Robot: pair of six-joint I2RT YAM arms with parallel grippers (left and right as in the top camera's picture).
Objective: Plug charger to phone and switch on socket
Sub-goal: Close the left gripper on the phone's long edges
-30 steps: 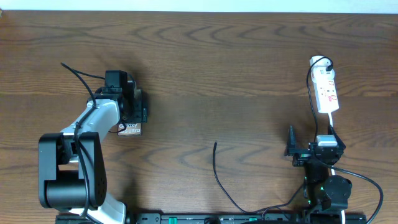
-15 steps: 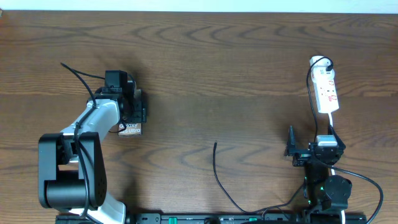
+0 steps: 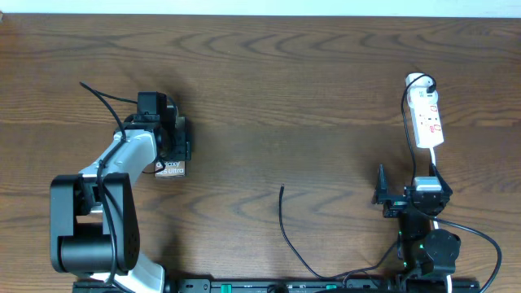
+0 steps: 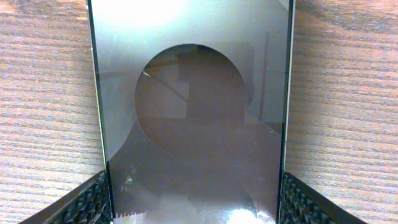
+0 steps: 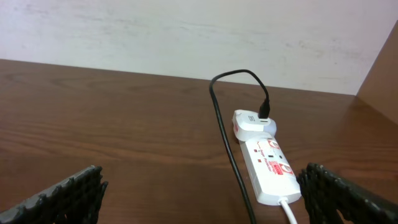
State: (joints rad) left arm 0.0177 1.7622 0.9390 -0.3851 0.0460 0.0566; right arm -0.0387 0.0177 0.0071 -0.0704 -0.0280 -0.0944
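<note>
Table (image 3: pixel 260 81): dark brown wood-grain top, fills nearly all of overhead view, grain running L–R; under my left wrist cam it reads paler, washed by glare. Past its far edge, from my right wrist cam: plain off-white wall (image 5: pixel 155 31), faint streaks, evenly lit. Brown panel (image 5: pixel 382 68) cuts in at upper-right corner there.

The dark brown wooden bench (image 3: pixel 326 81) shows wavy grain. At centre left, the flat brown-bronze rectangular phone (image 3: pixel 170 168) carries white lettering; close up its glossy face reads grey around a dark circle. At upper right, the elongated white plastic socket strip (image 3: pixel 427 120) bears small red marks, and the thin charger cable (image 3: pixel 281 207) at lower centre is black.
</note>
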